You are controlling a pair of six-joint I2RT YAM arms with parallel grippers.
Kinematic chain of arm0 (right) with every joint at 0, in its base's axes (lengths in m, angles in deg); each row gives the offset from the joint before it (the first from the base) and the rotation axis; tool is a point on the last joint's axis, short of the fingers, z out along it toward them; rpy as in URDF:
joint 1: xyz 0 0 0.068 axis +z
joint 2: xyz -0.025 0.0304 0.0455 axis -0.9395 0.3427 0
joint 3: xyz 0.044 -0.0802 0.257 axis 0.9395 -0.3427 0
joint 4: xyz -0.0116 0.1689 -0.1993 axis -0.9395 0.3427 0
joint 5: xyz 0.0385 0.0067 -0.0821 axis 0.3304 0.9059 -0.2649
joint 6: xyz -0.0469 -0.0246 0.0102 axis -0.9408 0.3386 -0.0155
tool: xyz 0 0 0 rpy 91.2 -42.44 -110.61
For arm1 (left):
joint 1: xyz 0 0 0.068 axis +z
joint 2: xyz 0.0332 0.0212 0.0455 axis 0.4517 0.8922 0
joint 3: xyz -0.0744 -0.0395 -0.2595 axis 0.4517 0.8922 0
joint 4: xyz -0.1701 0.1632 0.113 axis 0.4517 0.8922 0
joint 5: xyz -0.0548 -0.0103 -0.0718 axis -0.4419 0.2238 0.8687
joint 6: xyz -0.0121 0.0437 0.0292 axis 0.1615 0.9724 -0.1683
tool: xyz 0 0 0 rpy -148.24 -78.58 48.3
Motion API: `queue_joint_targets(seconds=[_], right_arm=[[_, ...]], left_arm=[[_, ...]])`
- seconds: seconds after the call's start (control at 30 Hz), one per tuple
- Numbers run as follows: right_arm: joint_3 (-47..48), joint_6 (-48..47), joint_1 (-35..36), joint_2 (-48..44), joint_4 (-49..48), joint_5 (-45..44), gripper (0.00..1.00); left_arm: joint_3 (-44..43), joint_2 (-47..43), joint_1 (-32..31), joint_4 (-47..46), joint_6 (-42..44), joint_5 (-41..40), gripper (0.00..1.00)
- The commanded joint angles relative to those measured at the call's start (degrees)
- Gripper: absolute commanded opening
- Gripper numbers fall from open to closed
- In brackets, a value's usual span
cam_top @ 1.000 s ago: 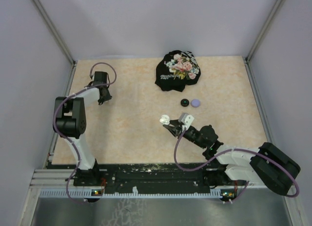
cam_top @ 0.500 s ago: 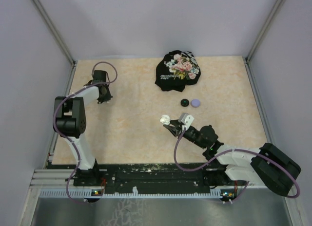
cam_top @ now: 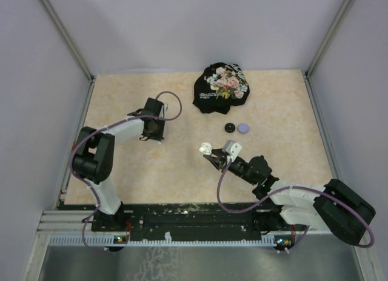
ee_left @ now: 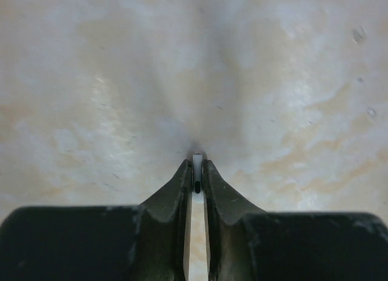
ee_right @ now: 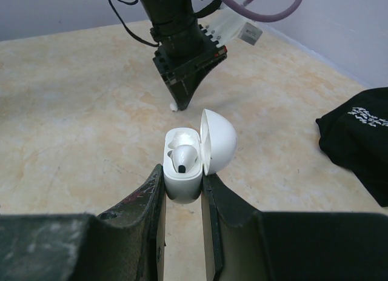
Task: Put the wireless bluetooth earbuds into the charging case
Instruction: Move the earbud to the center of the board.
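Beige marbled table [cam_top: 121, 166]. My right claw [ee_right: 182, 175] clamps the open charging case [ee_right: 182, 184], which already houses a seated earbud [ee_right: 183, 155]. My left claw [ee_left: 195, 167], nearly closed, pinches a white earbud [ee_left: 196, 220]. I should align it over the free socket, then lower slowly.

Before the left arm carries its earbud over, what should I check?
1. Charging case clamped in the right gripper: ok.
2. Lid flipped open: ok.
3. Seated earbud down in its slot: ok.
4. Room in the case for another one: cannot tell.
5. Left gripper pinching the white earbud: ok, a white piece sits between the fingers.
6. Left gripper lined up over the case: not ok, it stands apart, to the left of the case.
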Motion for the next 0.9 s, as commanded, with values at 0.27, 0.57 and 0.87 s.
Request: queue_joint_targets(seconds=[0.27,0.57,0.87], right_arm=[[2.7,-0.6,0.5,-0.7,-2.5,0.3,0.00],[2.9,-0.5,0.5,-0.4,-2.6,0.6,0.00],[3.0,-0.4,0.6,-0.3,-2.5,0.7,0.00]], left_arm=[[7.6,-7.5,-9.5,1.9,0.4,-1.4,0.35],[9.7,-9.6,-10.3,2.6,-5.2,-8.4,0.46],[9.6,-9.6,-10.3,5.3,-9.4,-16.5,0.46]])
